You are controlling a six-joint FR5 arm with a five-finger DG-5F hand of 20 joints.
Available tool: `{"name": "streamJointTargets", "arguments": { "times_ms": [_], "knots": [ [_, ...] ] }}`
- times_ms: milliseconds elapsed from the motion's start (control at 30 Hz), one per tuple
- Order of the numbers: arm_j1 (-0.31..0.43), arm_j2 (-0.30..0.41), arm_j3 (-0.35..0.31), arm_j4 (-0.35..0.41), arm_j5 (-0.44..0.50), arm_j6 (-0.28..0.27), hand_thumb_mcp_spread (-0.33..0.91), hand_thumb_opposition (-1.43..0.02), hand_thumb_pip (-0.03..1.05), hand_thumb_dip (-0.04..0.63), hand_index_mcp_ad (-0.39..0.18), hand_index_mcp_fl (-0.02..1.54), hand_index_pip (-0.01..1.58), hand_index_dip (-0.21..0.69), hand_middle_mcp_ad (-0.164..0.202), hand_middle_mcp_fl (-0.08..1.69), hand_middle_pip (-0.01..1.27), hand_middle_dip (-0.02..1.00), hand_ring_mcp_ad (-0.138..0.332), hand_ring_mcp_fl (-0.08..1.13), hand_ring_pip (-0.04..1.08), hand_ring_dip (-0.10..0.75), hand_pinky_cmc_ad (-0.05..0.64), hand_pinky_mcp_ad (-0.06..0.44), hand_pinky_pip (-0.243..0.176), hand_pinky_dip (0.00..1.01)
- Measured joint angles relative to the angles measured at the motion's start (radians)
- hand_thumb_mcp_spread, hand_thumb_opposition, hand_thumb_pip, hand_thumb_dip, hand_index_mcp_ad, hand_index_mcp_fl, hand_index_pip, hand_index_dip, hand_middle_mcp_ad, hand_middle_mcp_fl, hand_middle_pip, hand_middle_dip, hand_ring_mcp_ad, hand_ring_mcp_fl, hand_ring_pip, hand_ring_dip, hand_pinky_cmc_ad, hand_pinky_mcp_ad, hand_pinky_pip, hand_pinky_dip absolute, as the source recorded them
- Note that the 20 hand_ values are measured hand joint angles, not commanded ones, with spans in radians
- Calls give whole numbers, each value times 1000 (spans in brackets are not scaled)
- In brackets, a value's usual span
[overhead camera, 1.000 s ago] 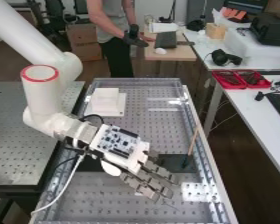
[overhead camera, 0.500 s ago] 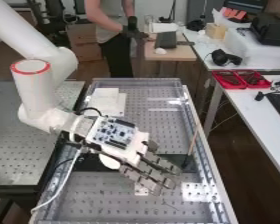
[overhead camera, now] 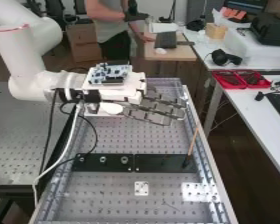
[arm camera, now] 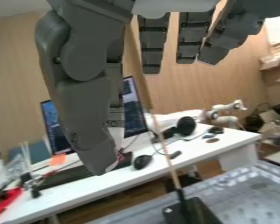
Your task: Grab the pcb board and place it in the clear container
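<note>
Above the far left part of the perforated bench, the hand (overhead camera: 156, 107) is held level in the high view, its dark grey fingers straight and pointing right. A blue board with electronic parts (overhead camera: 109, 73) lies on top of the white housing behind the fingers. In the wrist view the hand (arm camera: 81, 100) has its thumb and fingers extended, with nothing between them. I cannot make out a clear container for certain; the hand and its housing cover part of the bench's far end.
Two black plates (overhead camera: 104, 161) lie across the bench, the left one with round fittings. A thin wooden stick (overhead camera: 192, 142) stands slanted at the right plate. Red trays (overhead camera: 240, 80) sit on the white side table (overhead camera: 240, 106). Cables loop below the arm.
The hand has moved away from the bench's middle, toward its far end, and turned from slanting down-right to pointing right. The black plates have come into fuller view. Its fingers remain straight.
</note>
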Motion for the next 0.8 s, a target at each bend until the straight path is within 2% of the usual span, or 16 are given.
{"name": "streamJointTargets", "arguments": {
  "times_ms": [200,300,533,800],
  "knots": [
    [91,26,-5,6,-91,22,724,-932,391,222,-206,771,1105,236,58,140,138,138,140,63,82,14,333,124,-93,192],
    [134,20,4,6,-123,46,726,-937,391,222,-206,785,1091,236,58,140,138,138,138,63,86,14,333,124,-75,195],
    [201,-46,49,-2,-152,85,726,-937,387,222,-206,796,1084,239,58,138,138,138,141,61,86,14,333,124,-75,195],
    [239,-133,111,-31,-125,100,726,-937,391,222,-206,796,1072,253,58,138,138,138,141,61,86,14,333,122,-75,192]
  ]
}}
